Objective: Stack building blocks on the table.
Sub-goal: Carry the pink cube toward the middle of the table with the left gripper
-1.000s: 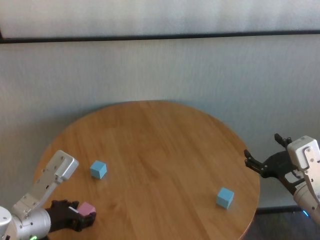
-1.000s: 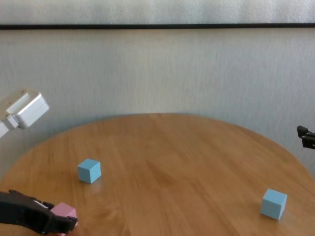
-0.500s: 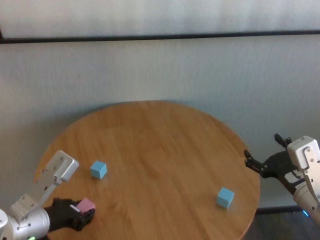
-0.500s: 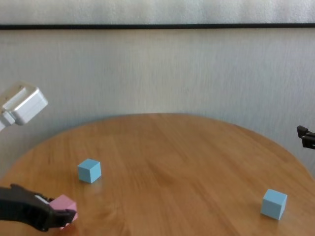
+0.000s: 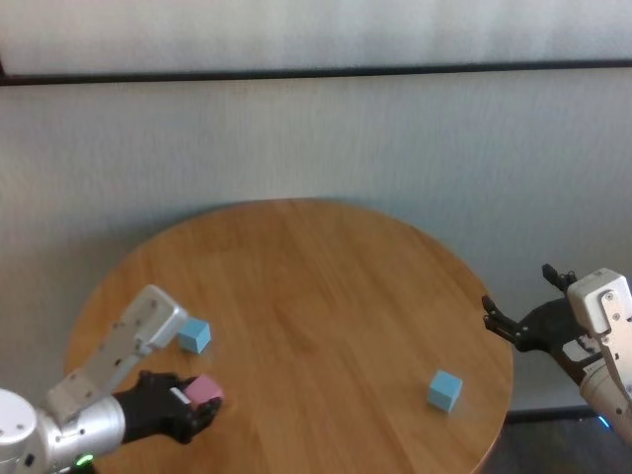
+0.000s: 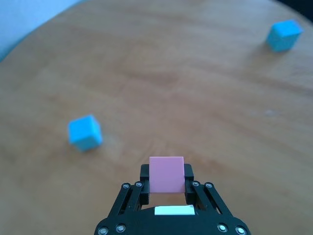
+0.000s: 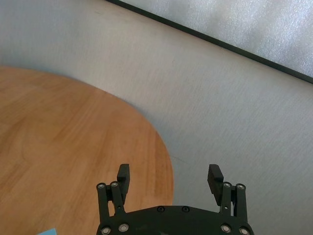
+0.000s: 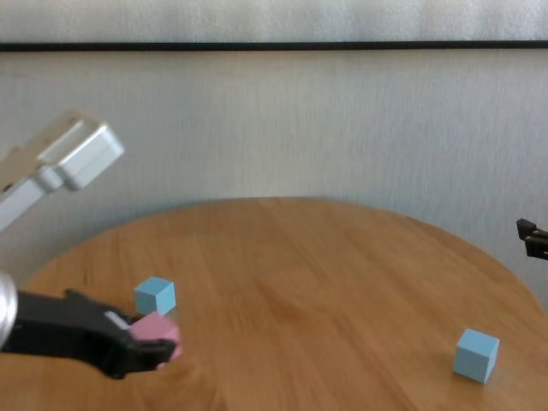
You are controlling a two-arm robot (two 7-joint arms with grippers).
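Left hand [image 8: 158,342] grips pink cube [image 8: 154,329] above table [image 8: 325,282].

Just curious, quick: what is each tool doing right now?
Left tool: shut on the pink block.
Right tool: open, holding nothing, off the table's edge.

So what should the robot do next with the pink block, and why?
Probably carry it a little farther over, until it sits above the near blue block, then lower it on top. The left gripper is shut on the pink block, which looks lifted off the table, and that blue one is closest. The right gripper waits open beyond the table's edge.
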